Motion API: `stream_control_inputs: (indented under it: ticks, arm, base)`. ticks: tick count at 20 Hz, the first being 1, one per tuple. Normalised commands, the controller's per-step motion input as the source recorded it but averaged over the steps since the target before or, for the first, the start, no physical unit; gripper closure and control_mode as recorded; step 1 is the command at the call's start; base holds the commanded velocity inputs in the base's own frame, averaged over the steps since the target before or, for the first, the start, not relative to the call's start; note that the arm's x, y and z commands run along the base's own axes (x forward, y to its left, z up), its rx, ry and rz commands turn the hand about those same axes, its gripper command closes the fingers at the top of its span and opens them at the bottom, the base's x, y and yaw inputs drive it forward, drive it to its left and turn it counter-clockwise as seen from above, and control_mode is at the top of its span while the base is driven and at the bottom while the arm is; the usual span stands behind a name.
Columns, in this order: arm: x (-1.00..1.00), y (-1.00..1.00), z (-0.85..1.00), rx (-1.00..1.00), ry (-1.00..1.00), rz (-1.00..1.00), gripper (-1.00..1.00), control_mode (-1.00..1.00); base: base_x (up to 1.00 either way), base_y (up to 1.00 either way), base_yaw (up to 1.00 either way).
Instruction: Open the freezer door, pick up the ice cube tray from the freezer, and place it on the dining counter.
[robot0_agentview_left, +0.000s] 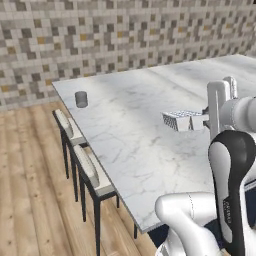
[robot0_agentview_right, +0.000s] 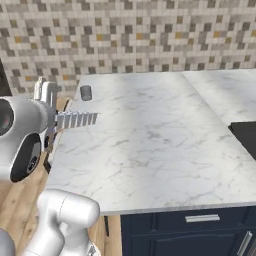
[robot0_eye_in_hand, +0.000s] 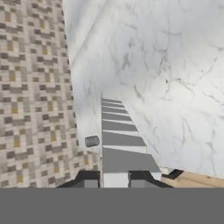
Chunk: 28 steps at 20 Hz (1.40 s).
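White marble dining counter (robot0_agentview_left: 125, 135) with grey veins, wide and flat, under the arm. Going left to right in the left base view: two cushioned stools (robot0_agentview_left: 85, 165) along the left edge at about nine o'clock, then a small grey cup (robot0_agentview_left: 81, 99) near the far corner at about ten o'clock, then the ice cube tray (robot0_agentview_left: 179, 120) up in the air at about three o'clock. Held out flat by one end, not yet touching the marble. Gripper (robot0_eye_in_hand: 114, 178) pinched almost shut on that end of the tray.

Could go wrong: letting go from this high, so the tray drops and bounces or flips. Could also tip and slip out, with only one end pinched. Best lowered first, well away from the edge and the stools.
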Motion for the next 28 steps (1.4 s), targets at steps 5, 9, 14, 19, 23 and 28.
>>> stream_control_inputs:
  ticks: [5, 9, 14, 19, 23, 28]
  arm:
    - [1.0, -0.71, -0.2, 0.05, 0.3, 0.23, 1.0, -1.0]
    - [1.0, -0.57, -0.32, 0.01, 0.28, 0.26, 1.0, -1.0]
    - [0.72, -0.13, -0.36, 0.0, 0.08, 0.3, 1.0, -1.0]
    - [0.58, 0.0, -0.34, 0.0, 0.0, 0.32, 1.0, -1.0]
    - [0.57, 0.0, -0.29, 0.0, 0.0, 0.26, 1.0, -1.0]
    - [0.33, 0.01, -0.29, 0.0, -0.04, 0.08, 1.0, -1.0]
  base:
    - [0.0, 0.0, 0.0]
    - [0.0, 0.0, 0.0]
    - [0.0, 0.0, 0.0]
    - [0.0, 0.0, 0.0]
    - [0.0, 0.0, 0.0]
    - [0.0, 0.0, 0.0]
